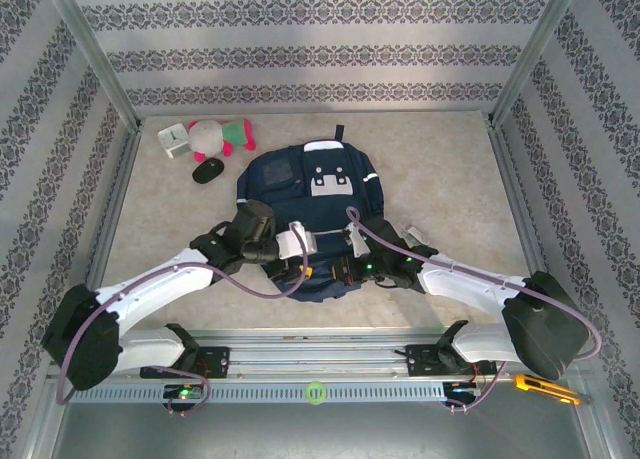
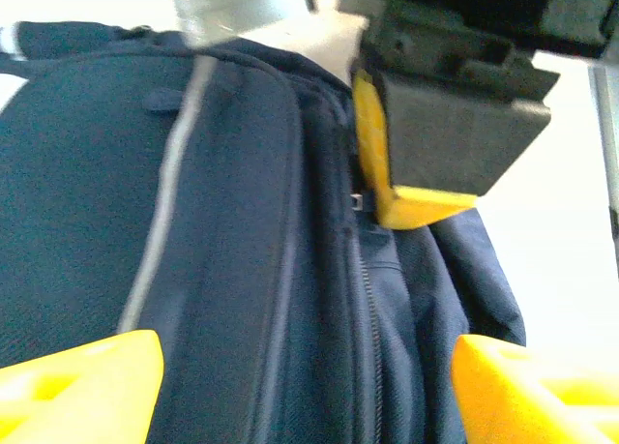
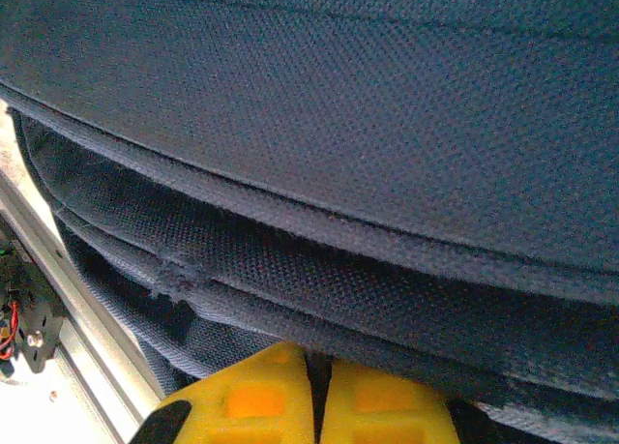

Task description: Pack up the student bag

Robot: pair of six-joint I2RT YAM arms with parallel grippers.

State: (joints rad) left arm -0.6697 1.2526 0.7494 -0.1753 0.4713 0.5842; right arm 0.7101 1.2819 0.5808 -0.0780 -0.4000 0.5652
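The student bag, navy with pale front patches, lies flat in the middle of the table. Both grippers are at its near edge. My left gripper is open just above the bag; its yellow fingertips stand wide to either side of the navy fabric and zip, gripping nothing. My right gripper is shut at the bag's edge, its yellow pads pressed together with a thin dark strip of bag fabric between them. The left wrist view has the right gripper's yellow finger beside the zip.
At the back left lie a pink, white and green plush toy, a small white object and a black mouse. A yellow cutter rests by the right arm's base. Metal frame posts and patterned walls close in the table.
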